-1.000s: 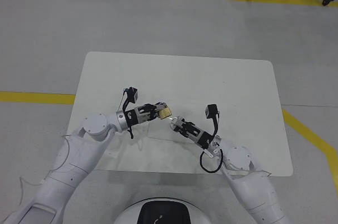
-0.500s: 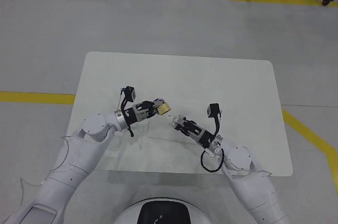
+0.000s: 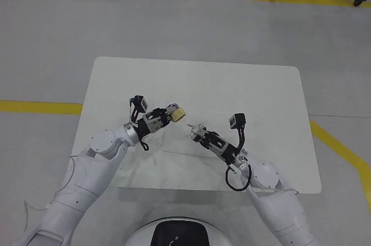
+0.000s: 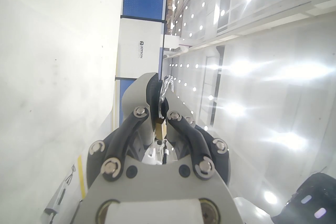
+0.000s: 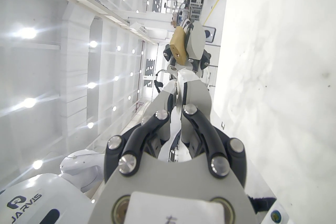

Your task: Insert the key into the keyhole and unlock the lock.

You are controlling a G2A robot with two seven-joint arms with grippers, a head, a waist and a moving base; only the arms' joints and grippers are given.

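A brass padlock (image 3: 178, 113) hangs above the middle of the white table (image 3: 253, 86), with my left gripper (image 3: 171, 115) shut on it. In the left wrist view the fingers (image 4: 147, 93) clamp the padlock's brass body (image 4: 160, 131), and its silver shackle (image 4: 167, 83) sticks out past the tips. My right gripper (image 3: 195, 130) sits just right of and nearer than the padlock, shut on a thin silver key (image 5: 179, 93). In the right wrist view the padlock (image 5: 178, 44) is ahead of the key, a gap away, with its keyhole end facing me.
The table's far edge (image 3: 197, 61) and right side are bare white surface. A yellow floor line (image 3: 31, 107) runs beside the table on the left and another (image 3: 348, 154) on the right.
My left gripper has carried the padlock a little toward the table's far edge. My right gripper with the key has shifted slightly right and farther, and the gap between key and padlock has widened.
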